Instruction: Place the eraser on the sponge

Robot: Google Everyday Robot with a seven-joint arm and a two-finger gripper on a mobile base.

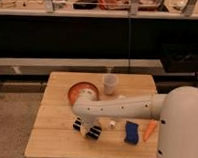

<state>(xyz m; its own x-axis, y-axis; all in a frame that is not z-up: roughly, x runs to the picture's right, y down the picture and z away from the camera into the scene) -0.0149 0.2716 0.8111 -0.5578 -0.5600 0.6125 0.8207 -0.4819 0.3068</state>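
Small black white-striped rectangular eraser lies on the wooden worktop, long axis slanting; pincer sits over its middle, spread or pinching I cannot tell; deep-blue soft sponge block lies apart, toward the orange carrot.

The end effector is low over the front left of the desk, largely hidden under the wrist of the arm. The wrist also covers the middle of the eraser, so only its two ends show. The arm hides the near rim of the bowl. A white speck beside the sponge is too small to identify. The robot's body is cut off at the right and bottom edges.
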